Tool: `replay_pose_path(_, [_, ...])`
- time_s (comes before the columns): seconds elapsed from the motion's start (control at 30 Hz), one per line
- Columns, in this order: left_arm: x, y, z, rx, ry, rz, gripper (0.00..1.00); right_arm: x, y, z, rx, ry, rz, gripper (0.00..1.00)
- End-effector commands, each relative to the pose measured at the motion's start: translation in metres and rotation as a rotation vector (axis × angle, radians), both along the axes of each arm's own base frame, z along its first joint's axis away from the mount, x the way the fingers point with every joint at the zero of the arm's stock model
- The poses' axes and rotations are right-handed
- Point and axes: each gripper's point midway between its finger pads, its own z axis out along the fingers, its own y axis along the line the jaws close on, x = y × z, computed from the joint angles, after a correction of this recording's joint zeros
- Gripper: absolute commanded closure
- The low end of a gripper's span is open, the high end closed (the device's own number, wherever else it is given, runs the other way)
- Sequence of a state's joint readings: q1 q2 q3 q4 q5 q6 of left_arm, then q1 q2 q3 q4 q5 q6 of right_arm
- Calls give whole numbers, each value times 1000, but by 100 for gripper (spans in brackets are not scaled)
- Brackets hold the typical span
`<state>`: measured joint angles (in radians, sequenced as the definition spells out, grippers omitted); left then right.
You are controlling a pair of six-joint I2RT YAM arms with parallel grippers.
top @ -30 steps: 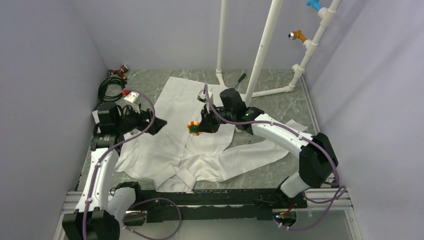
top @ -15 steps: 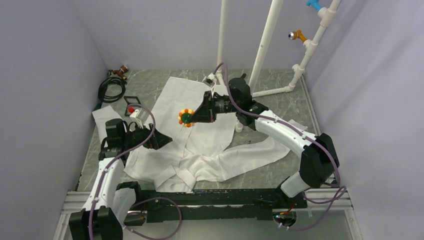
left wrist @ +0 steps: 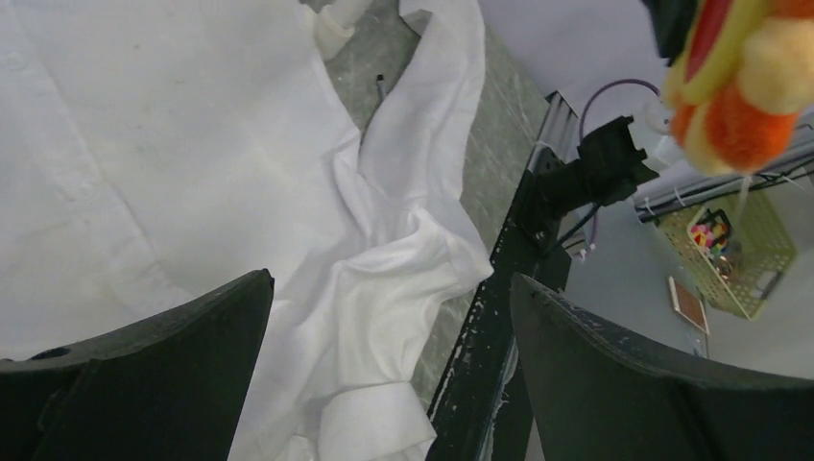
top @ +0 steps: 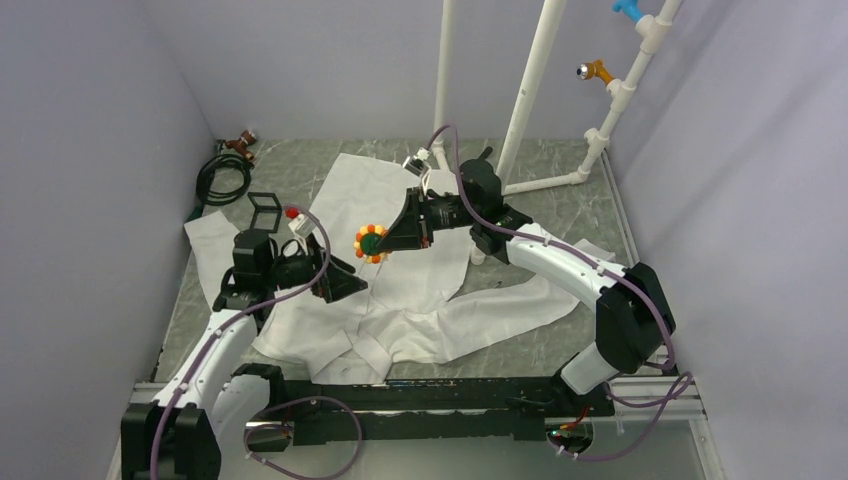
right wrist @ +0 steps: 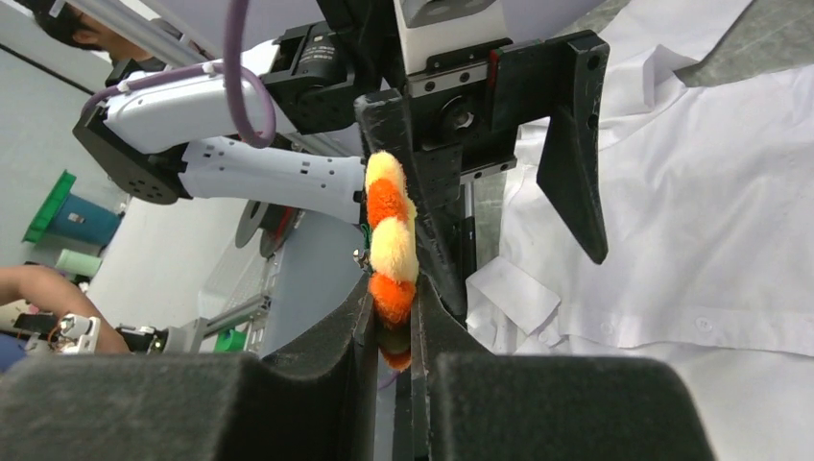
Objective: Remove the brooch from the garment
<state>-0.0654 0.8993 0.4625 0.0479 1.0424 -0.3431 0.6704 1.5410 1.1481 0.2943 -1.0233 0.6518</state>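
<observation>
The white shirt (top: 360, 250) lies spread and wrinkled on the table; it also shows in the left wrist view (left wrist: 192, 154) and the right wrist view (right wrist: 691, 192). My right gripper (top: 385, 240) is shut on the brooch (top: 371, 240), an orange and yellow fuzzy flower, and holds it in the air above the shirt. In the right wrist view the brooch (right wrist: 391, 245) stands pinched edge-on between the fingers (right wrist: 331, 351). My left gripper (top: 350, 288) is open and empty well above the shirt's lower left part, below the brooch, which shows at the top right of the left wrist view (left wrist: 739, 77).
White pipe stands (top: 525, 100) rise at the back, with a pipe base (top: 545, 183) on the table. A black cable coil (top: 225, 178) lies at the far left corner. A small black frame (top: 265, 207) lies by the shirt's left sleeve. Grey walls close in both sides.
My right gripper lifted the brooch up off the shirt and now holds it still in the air. My left arm moved right and nearer over the shirt's lower left part.
</observation>
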Motion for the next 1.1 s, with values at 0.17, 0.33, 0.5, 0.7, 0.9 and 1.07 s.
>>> replay_pose_path(0.17, [-11, -20, 53, -64, -141, -127, 1, -7, 0, 1, 28, -6, 61, 100])
replay_pose_path(0.33, [-16, -28, 62, -71, -167, -170, 1, -9, 1, -6, 17, -6, 72, 100])
replay_pose_path(0.5, [-24, -35, 73, -80, -178, -224, 1, -8, 1, -12, -1, -7, 69, 100])
replay_pose_path(0.7, [-21, -40, 84, -90, -173, -223, 1, -10, -1, -19, -19, -15, 75, 100])
replay_pose_path(0.9, [4, -39, 94, -106, -149, -120, 1, -19, -1, -18, -19, -40, 92, 100])
replay_pose_path(1.07, [14, -41, 99, -123, -130, -98, 1, -21, -1, -20, -25, -36, 91, 100])
